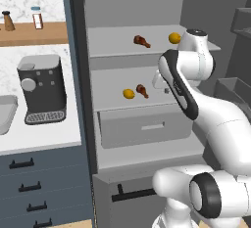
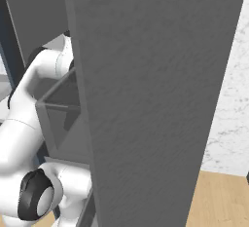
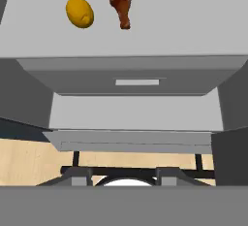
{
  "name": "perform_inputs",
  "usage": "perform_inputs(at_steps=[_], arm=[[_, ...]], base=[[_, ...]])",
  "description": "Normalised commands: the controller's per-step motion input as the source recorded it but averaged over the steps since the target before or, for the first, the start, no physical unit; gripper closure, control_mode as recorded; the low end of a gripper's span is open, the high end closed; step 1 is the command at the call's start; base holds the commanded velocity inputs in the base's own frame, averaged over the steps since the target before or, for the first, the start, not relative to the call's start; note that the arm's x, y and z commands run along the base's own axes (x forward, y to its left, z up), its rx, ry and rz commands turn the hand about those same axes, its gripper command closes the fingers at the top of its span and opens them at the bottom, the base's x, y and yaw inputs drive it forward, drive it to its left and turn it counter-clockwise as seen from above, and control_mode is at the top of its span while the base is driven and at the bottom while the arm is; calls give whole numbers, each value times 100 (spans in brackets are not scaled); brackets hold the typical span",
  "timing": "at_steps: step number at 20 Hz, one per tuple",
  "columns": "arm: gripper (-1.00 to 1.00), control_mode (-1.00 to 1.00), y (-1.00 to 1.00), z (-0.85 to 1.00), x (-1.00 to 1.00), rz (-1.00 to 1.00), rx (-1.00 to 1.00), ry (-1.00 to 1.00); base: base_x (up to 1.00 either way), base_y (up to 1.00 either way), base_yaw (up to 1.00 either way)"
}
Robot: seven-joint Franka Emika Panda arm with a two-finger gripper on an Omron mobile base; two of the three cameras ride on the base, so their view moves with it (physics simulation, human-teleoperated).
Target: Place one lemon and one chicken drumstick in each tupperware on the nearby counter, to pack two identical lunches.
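Black coffee machine point(image 1: 42, 89) standing on the white worktop near its right edge, just beside the open grey fridge point(image 1: 137, 119), with dark drawers and black handles point(image 1: 22, 163) below. Above, on a wooden wall shelf point(image 1: 34, 34), a brown pepper mill point(image 1: 8, 21) near the left end and a small white-and-red shaker point(image 1: 37, 18) toward the middle, well apart. Inside the fridge, two pale shelves over a closed grey drawer point(image 1: 145, 127); in the right base view, a broad grey fridge door point(image 2: 155, 99) across the middle, with light wood floor point(image 2: 219, 201) at the lower right.
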Motion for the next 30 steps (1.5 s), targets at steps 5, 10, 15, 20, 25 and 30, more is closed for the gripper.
perform_inputs(at_steps=[5, 10, 15, 20, 25, 30], arm=[[-100, -100, -1, 0, -39, 0, 0, 0], [-100, -100, -7, 0, -51, -1, 1, -1], [-100, -100, -27, -41, -28, -7, 11, -3], [-100, -100, 2, -30, -6, -2, 8, -26], [-100, -100, 15, -11, 49, -3, 1, -17], [-100, -100, 6, 1, 90, 0, -5, -6]], base=[[0, 0, 0], [0, 0, 0], [0, 0, 0], [0, 0, 0], [0, 0, 0], [0, 0, 0]])
